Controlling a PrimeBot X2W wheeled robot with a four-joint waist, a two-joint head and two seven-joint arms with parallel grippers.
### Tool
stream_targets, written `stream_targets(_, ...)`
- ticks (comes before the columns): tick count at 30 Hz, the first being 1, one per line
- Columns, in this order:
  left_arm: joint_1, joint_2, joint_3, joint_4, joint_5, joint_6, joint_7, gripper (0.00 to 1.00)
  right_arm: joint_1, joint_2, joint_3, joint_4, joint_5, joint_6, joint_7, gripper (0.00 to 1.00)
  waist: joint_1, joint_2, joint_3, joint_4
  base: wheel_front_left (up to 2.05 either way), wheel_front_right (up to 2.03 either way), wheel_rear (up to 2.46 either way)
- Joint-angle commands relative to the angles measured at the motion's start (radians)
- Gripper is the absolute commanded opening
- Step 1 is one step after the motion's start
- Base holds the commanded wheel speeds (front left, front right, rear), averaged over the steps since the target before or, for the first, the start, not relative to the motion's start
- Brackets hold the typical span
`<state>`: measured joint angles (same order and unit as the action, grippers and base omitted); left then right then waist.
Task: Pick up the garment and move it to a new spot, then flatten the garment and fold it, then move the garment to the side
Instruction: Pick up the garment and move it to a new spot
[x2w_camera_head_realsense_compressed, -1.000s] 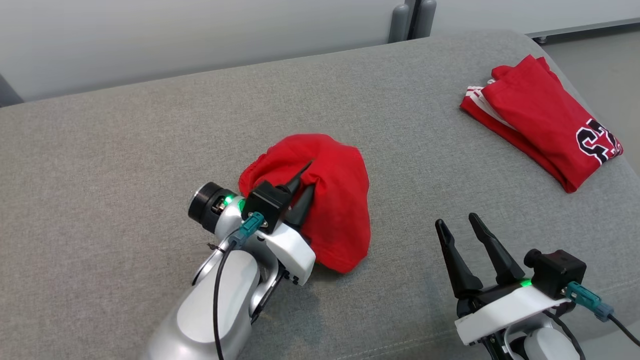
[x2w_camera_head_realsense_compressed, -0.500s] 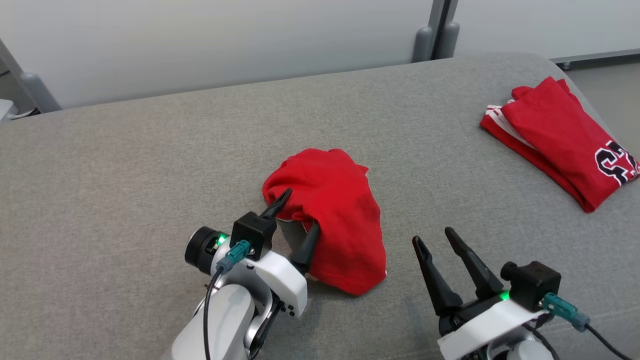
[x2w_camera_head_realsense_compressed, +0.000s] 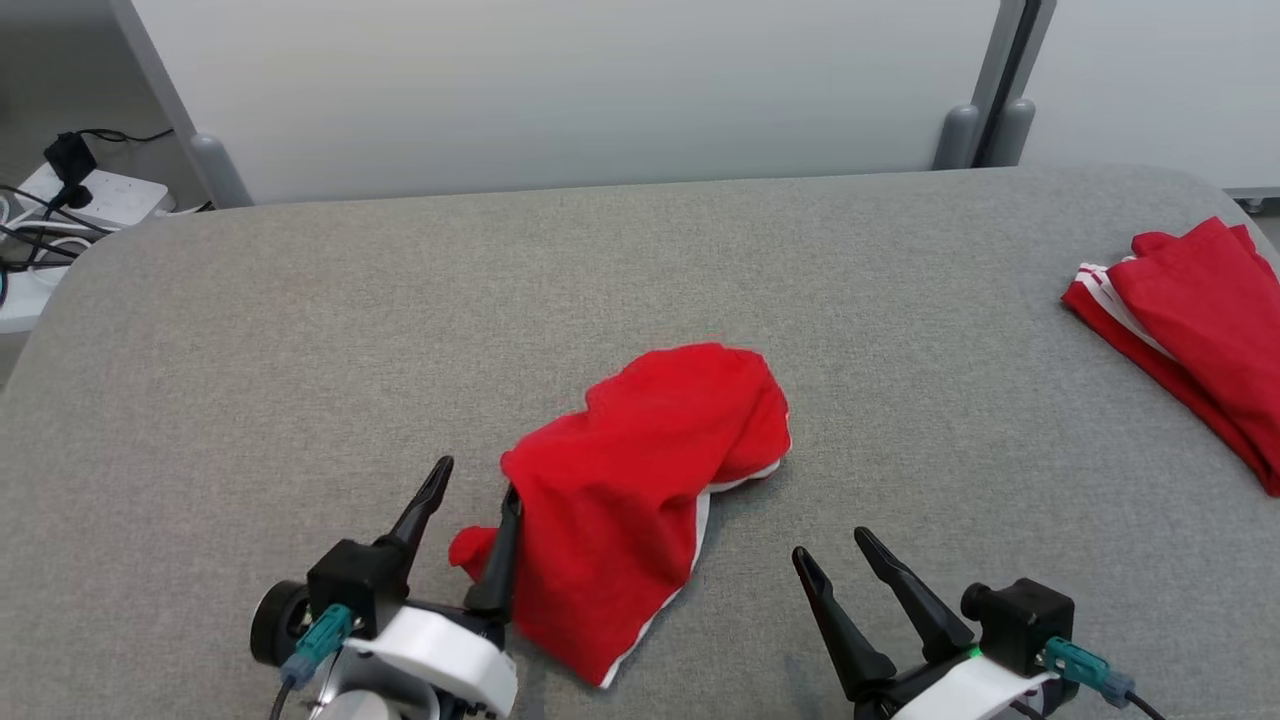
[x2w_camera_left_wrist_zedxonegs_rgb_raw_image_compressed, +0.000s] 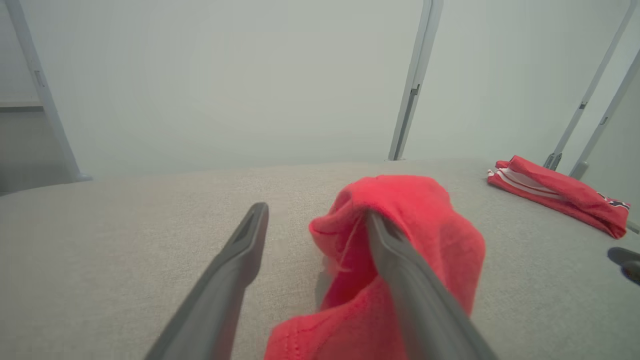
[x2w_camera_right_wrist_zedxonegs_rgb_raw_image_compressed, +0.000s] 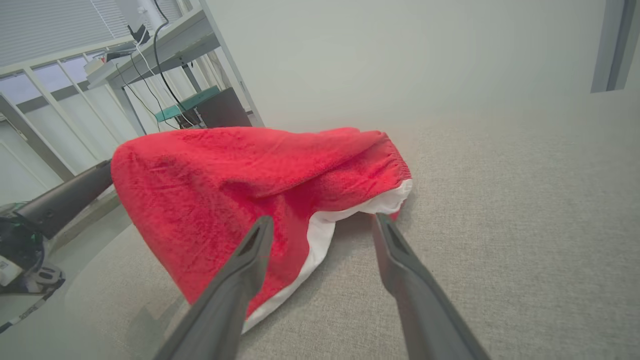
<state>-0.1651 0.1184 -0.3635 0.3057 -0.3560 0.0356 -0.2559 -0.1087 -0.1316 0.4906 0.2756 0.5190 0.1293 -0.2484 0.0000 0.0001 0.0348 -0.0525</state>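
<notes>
The garment (x2w_camera_head_realsense_compressed: 620, 470) is in a crumpled red heap at the middle front of the grey surface (x2w_camera_head_realsense_compressed: 300, 330), with white trim showing along its lower edge. It still hangs partly off the left gripper's inner finger, but neither gripper has it clamped, so my read is that the move to a new spot is about done. Nothing is flat yet and nothing is folded. The flattening, the fold and the shift to the side all look to be ahead.

Sweeping across from the far left, a power strip (x2w_camera_head_realsense_compressed: 95, 195) and its cables sit off the edge of the surface and take no part in this.

Next comes the left gripper (x2w_camera_head_realsense_compressed: 478, 477), low at the front with its jaws spread wide. Its outer finger stands over bare grey. The inner finger is under the heap's left edge. In the left wrist view the red cloth (x2w_camera_left_wrist_zedxonegs_rgb_raw_image_compressed: 415, 215) bunches around that finger, and a little flap sits between the two. That is cloth hanging over the finger, not a pinch.

Past the heap is the right gripper (x2w_camera_head_realsense_compressed: 831, 543), also spread wide and holding nothing. It is near the garment's right side but apart from it. In its own wrist view the fingers point at the white-trimmed edge (x2w_camera_right_wrist_zedxonegs_rgb_raw_image_compressed: 240, 175), and one tip seems to overlap the cloth there. I can't tell whether it actually touches.

At the far right edge, well apart, lies a folded red cloth (x2w_camera_head_realsense_compressed: 1190, 320) with white stripes.
</notes>
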Motion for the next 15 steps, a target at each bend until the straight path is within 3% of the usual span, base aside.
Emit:
stream_targets(1,0.096,0.013,0.117,-0.044,0.032,0.007,-0.006,1.0,-0.001,-0.008,0.02,0.0,0.015,0.001,-0.013,1.0,0.0,-0.0001,-0.018,0.017,0.0,0.0,0.0)
stream_targets(7,0.129,0.013,0.16,0.025,0.057,0.013,-0.006,1.0,-0.003,-0.016,0.024,0.011,0.023,0.001,-0.013,1.0,0.0,-0.0001,-0.024,0.022,0.0,0.0,0.0)
stream_targets(15,0.123,-0.007,0.221,-0.043,0.091,0.007,-0.006,1.0,-0.005,-0.018,0.021,0.015,0.026,0.001,-0.013,1.0,0.0,-0.0001,-0.024,0.026,0.0,0.0,0.0)
